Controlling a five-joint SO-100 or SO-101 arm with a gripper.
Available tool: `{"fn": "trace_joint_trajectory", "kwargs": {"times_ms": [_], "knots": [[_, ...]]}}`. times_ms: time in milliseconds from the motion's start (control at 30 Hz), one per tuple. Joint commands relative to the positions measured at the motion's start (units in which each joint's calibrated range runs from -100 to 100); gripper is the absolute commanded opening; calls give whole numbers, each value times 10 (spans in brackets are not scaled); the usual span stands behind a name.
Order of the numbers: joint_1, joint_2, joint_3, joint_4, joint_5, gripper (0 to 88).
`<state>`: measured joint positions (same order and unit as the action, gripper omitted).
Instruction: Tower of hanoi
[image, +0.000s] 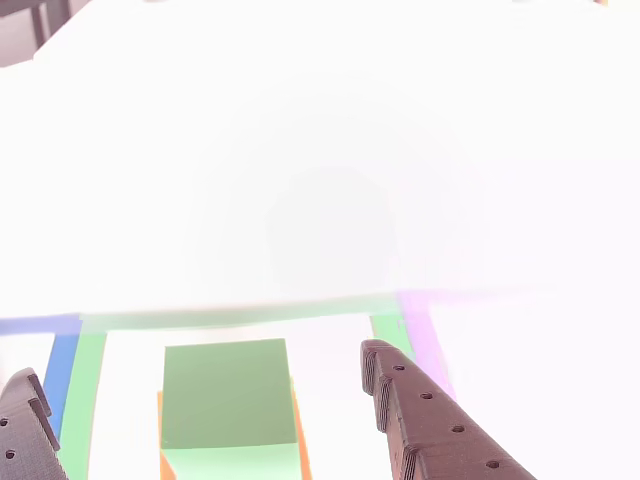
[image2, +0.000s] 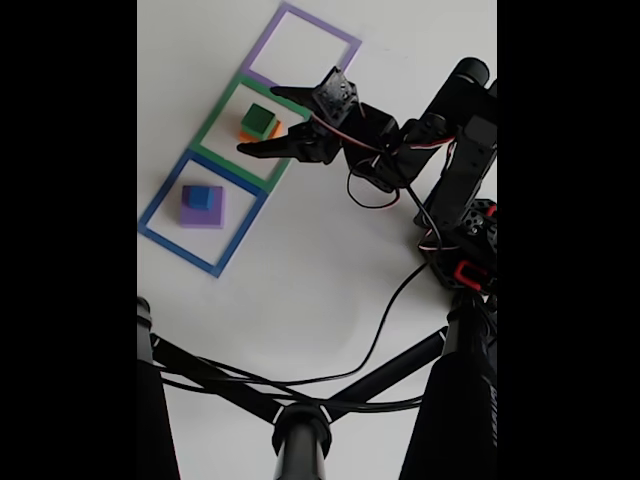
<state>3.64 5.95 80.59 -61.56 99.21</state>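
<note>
Tower of hanoi pieces: the small square green block (image2: 259, 120) sits on a flat orange block (image2: 268, 132) inside the green tape square (image2: 215, 118) — dark gripper (image2: 264, 121) spread wide around it. I'd drop lower and stay centred before squeezing, so orange stays put.

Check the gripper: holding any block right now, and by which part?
Nothing held. The gripper is open, its fingers apart on either side of the green block, not touching it.
</note>
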Motion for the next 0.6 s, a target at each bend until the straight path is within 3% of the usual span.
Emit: {"fn": "trace_joint_trajectory", "kwargs": {"times_ms": [0,567], "knots": [[-12,14,-20,-28,8,366],[-17,68,-36,-49,8,348]]}}
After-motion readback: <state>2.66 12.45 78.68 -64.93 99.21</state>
